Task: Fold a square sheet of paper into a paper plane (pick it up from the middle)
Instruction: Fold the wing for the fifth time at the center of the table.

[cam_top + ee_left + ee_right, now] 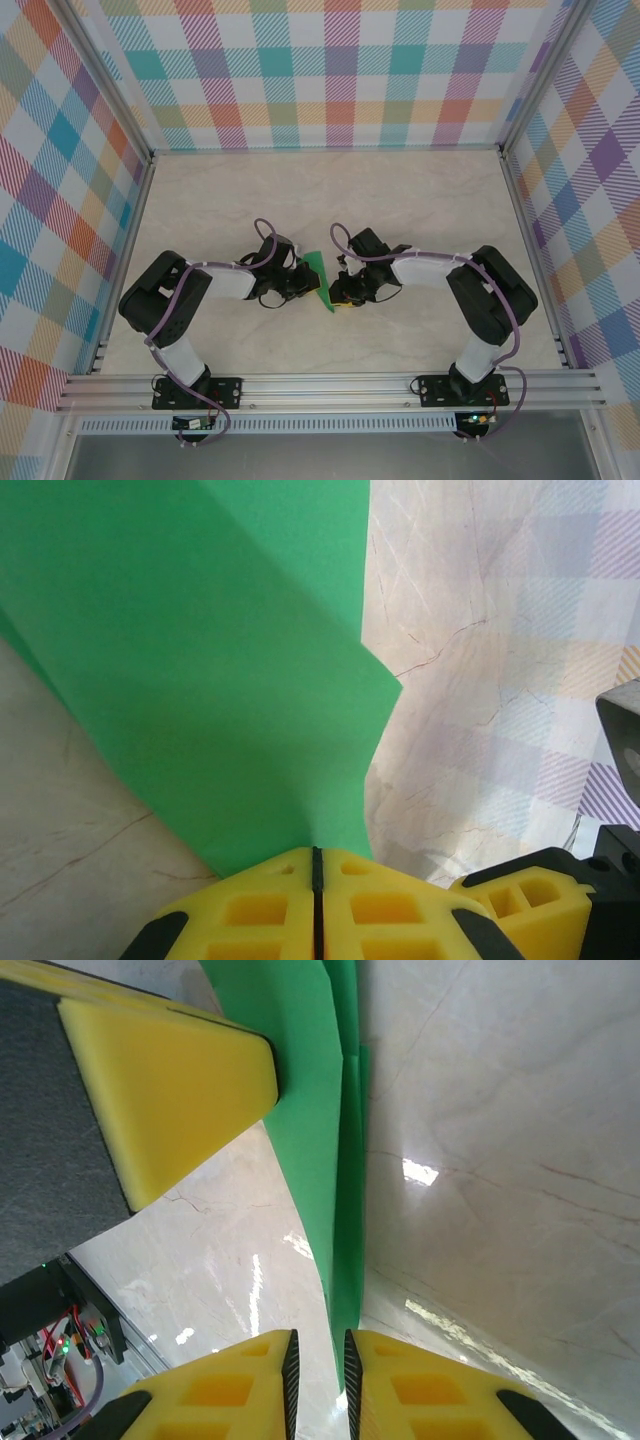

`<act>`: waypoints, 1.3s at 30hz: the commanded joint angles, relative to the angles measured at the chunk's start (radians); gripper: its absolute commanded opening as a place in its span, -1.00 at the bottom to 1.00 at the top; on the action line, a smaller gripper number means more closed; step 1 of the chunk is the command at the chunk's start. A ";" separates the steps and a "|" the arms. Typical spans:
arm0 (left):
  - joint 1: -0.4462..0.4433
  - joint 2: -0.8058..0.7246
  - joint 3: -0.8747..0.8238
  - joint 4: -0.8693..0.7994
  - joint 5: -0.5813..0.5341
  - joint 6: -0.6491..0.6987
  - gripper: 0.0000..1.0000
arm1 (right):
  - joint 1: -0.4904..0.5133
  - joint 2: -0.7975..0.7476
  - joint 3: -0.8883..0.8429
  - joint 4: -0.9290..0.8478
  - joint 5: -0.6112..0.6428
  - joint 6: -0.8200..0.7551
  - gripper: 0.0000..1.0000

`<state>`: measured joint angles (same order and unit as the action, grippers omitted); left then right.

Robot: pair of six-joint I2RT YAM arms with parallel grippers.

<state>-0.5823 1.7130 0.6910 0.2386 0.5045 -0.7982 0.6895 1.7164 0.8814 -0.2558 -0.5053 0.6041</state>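
Observation:
The square sheet of paper (318, 278) is bright green and folded into a narrow layered strip that stands on edge between the two arms at mid-table. Whether it forms a paper plane I cannot tell. My left gripper (317, 852) is shut on the lower edge of the paper (200, 660), its yellow pads pressed together. My right gripper (318, 1338) stands slightly open around the paper's (325, 1160) thin edge, with a gap on the left side. In the top view the left gripper (303, 283) and right gripper (338, 292) nearly touch.
The left gripper's yellow finger (170, 1080) sits close above the right one, and the right finger (530, 905) shows beside the left. The marble tabletop (400, 200) is bounded by aluminium rails and checked walls (340, 70).

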 commanded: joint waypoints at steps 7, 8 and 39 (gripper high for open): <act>-0.016 -0.006 0.001 -0.008 -0.005 0.007 -0.79 | 0.018 0.046 0.061 -0.038 0.013 -0.034 -0.52; -0.016 -0.009 0.005 -0.010 -0.003 0.007 -0.79 | 0.019 0.051 0.066 -0.046 0.017 -0.039 -0.53; -0.016 -0.088 0.004 -0.088 -0.038 0.061 -0.78 | 0.133 0.060 0.159 -0.198 0.242 -0.191 -0.83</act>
<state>-0.5823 1.6108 0.6983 0.1585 0.4793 -0.7643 0.8192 1.7748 1.0557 -0.4805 -0.2279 0.4023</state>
